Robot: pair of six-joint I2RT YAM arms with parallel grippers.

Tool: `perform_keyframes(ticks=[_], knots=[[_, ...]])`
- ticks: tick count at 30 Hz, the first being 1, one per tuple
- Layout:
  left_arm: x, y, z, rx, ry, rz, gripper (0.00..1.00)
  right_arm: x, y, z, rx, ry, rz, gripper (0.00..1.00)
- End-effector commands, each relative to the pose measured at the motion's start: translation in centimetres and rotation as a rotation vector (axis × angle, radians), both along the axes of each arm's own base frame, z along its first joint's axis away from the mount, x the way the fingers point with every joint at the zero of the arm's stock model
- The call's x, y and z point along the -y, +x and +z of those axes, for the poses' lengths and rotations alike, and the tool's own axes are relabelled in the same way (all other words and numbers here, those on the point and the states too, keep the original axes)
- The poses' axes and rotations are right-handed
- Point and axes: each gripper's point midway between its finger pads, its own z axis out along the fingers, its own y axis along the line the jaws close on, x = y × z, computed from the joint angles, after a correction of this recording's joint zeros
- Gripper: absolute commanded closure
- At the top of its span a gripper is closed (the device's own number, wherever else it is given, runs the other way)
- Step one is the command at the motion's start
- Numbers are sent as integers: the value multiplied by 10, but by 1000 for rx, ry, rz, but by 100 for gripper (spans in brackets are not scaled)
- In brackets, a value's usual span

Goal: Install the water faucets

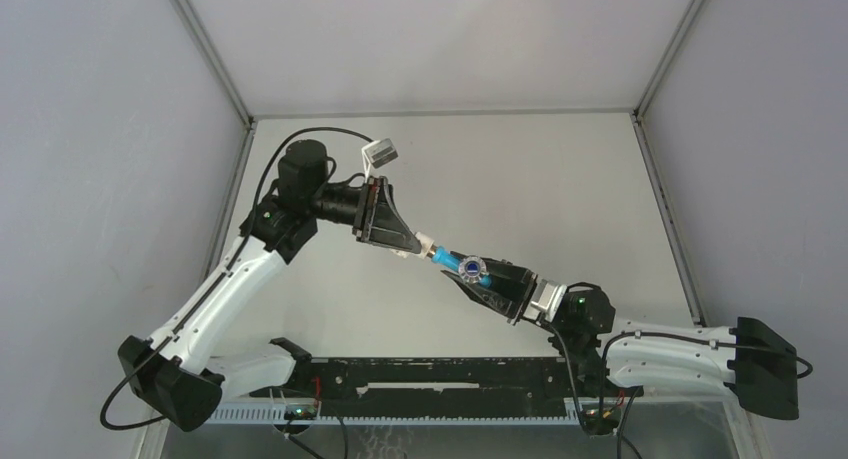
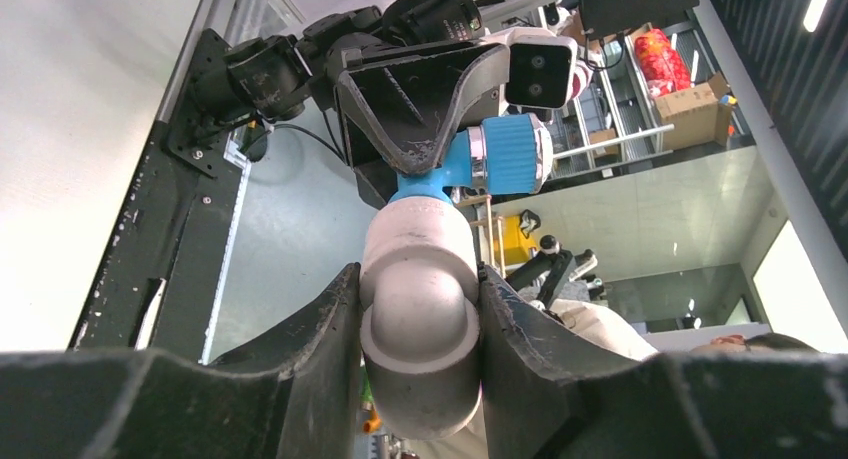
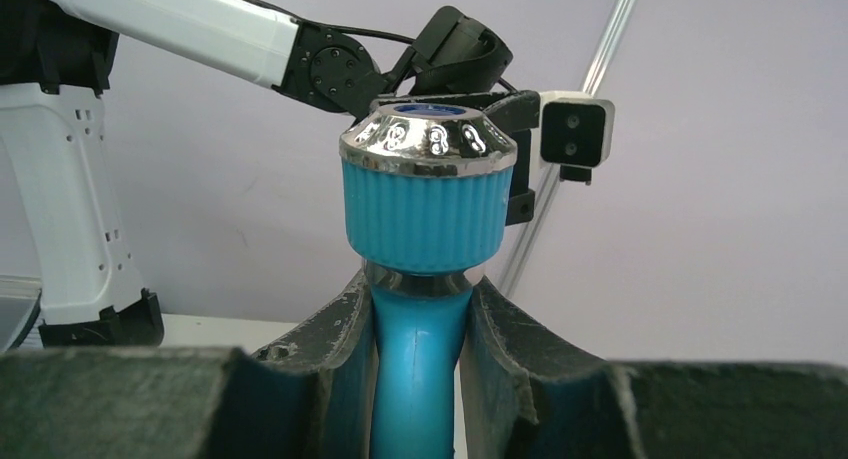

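Observation:
The blue water faucet [image 1: 462, 265] is held above the table between both arms. My right gripper [image 1: 485, 277] is shut on its blue stem [image 3: 420, 369], below the ribbed blue knob with a chrome cap [image 3: 428, 139]. My left gripper [image 1: 418, 247] is shut on a white elbow pipe fitting [image 2: 420, 309]. The faucet's blue end [image 2: 450, 174] meets the fitting's far opening in the left wrist view; I cannot tell how deep it sits. The right gripper [image 2: 400, 109] shows beyond it, and the left gripper's fingers close on both sides of the fitting.
A black rail with cable tray [image 1: 430, 379] runs along the table's near edge between the arm bases. Grey walls [image 1: 100, 129] enclose the table on left, right and back. The left arm's camera [image 1: 380, 153] sticks up above its wrist.

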Motion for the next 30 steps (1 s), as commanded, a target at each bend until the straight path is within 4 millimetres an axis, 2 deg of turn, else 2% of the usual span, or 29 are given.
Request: perform_keyframes(ticks=[1, 11, 18, 30], knots=[[1, -11, 7, 153, -60, -20, 100, -9, -1, -1, -103, -11, 80, 100], [7, -11, 8, 214, -109, -2, 100, -13, 2, -5, -181, 10, 139, 100], [8, -9, 16, 323, -173, 56, 100, -12, 4, -2, -263, 16, 213, 100], [12, -7, 19, 429, -265, 119, 100, -12, 13, 4, -498, -13, 331, 100]])
